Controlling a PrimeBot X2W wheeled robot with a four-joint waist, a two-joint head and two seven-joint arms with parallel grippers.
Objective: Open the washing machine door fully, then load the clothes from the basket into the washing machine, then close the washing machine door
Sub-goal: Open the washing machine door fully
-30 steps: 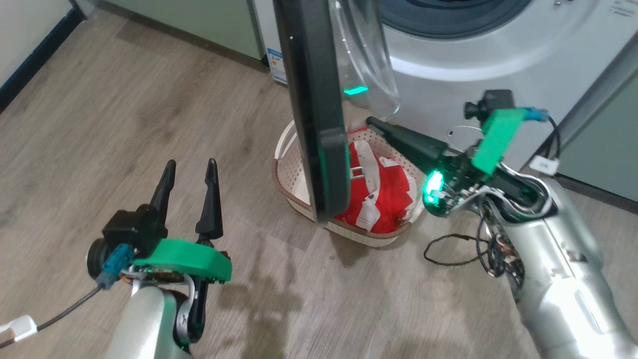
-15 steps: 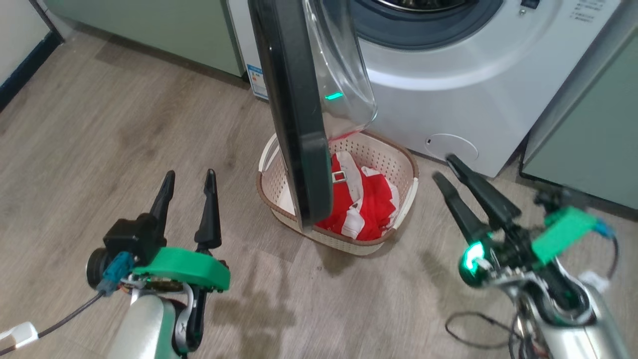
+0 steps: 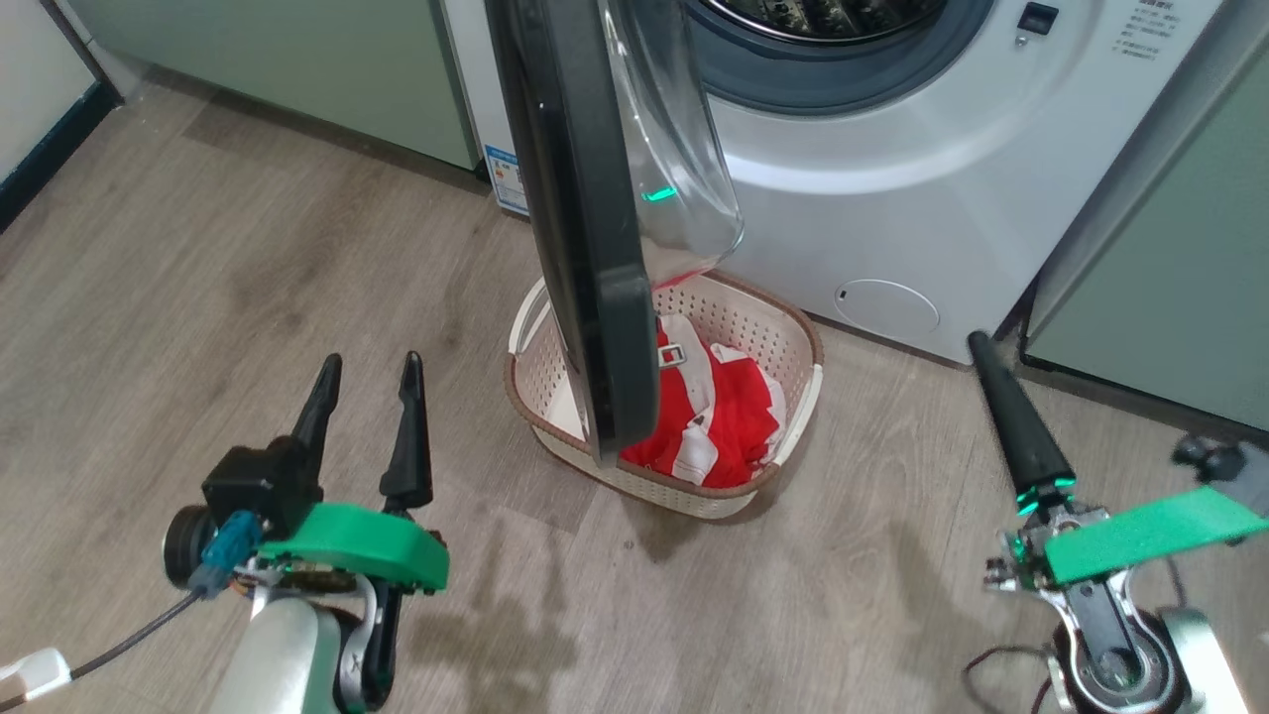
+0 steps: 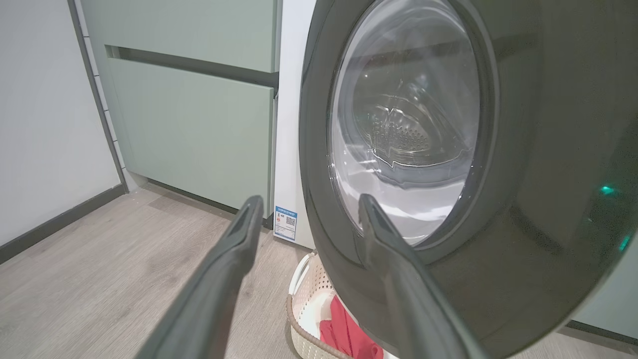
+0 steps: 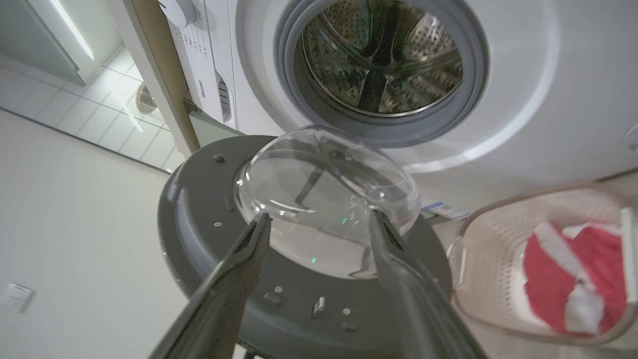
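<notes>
- Left gripper [image 3: 372,361]: low left in the head view, jaws spread wide, nothing held, well clear of the basket.
- Right gripper [image 5: 320,215]: low right in the head view, jaws spread wide and empty. Its wrist view looks at the inner face of the door.
- Floor [image 3: 198,258]: grey-brown wood planks.
- Basket [image 3: 739,302]: on the floor just in front of the washer, between the two grippers.
- Clothes [image 3: 729,416]: red and white pile in the basket. A small white tag shows on top, with no readable text.
- Door [image 3: 585,248]: swung out, edge-on to the head camera, glass bulge facing the washer. Its lower edge hangs over the basket's left side.
- Washer [image 3: 892,198]: mouth uncovered, steel drum [image 5: 384,55] looks bare inside. Round hatch [image 3: 885,305] sits low on the front.
- Sticker [image 3: 506,180]: blue-white, low left on the washer, print too small to read.
- Panel word in the right wrist view looks like "Hisense". Fine print at the washer's upper right is illegible.
- Cabinets [image 3: 297,69]: pale green, flanking the washer.
</notes>
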